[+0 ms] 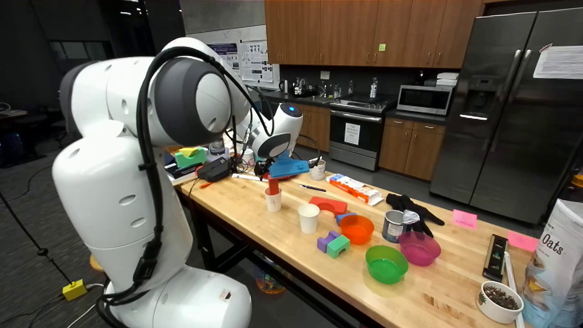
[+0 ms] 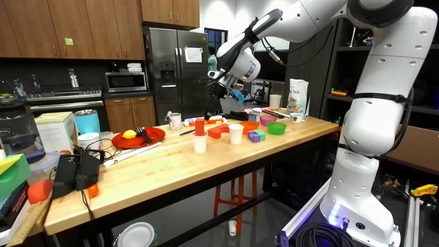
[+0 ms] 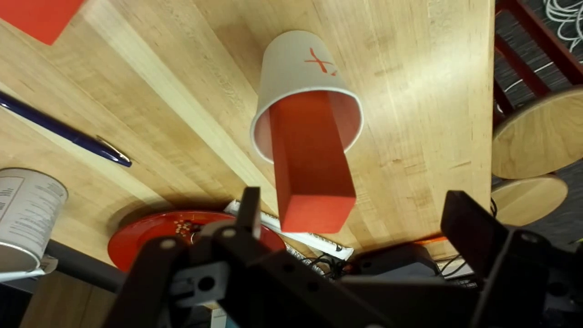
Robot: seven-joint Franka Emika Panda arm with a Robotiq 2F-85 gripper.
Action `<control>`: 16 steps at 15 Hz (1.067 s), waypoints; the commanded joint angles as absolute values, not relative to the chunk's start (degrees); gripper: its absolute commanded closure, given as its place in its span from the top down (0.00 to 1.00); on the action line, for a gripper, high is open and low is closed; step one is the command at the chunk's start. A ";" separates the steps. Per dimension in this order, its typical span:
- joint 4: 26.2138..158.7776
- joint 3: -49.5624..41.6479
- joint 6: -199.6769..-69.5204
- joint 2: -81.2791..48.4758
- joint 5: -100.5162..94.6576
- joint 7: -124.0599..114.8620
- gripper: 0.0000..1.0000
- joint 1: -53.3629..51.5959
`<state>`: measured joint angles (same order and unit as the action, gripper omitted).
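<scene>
A red block (image 1: 273, 186) stands on end in a white paper cup (image 1: 273, 203) with a red mark. In the wrist view the block (image 3: 314, 182) pokes out of the cup (image 3: 294, 64) toward the camera. My gripper (image 3: 357, 212) is open and empty. The block's top end shows in the gap between its fingers, closer to the left finger, touching neither. In an exterior view the gripper (image 2: 208, 115) hangs above the tabletop near the block (image 2: 199, 127). A blue part (image 1: 289, 168) at the wrist hides much of the gripper in an exterior view.
A second white cup (image 1: 309, 218), a red arch block (image 1: 329, 205), purple and green blocks (image 1: 338, 246), orange (image 1: 357, 229), green (image 1: 386, 265) and magenta bowls (image 1: 420, 248) stand along the table. A red plate (image 2: 156, 133), a pen (image 3: 68, 132) and a can (image 3: 27, 218) lie around.
</scene>
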<state>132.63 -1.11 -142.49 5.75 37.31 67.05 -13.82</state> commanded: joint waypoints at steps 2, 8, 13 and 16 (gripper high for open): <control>129.56 0.59 -139.56 3.29 39.90 71.17 1.00 -11.17; 127.42 2.14 -137.32 0.88 40.75 73.16 1.00 -9.20; 126.08 3.14 -136.15 -0.60 40.30 73.06 1.00 -8.10; 125.34 3.59 -135.54 -1.34 40.11 72.75 0.82 -7.59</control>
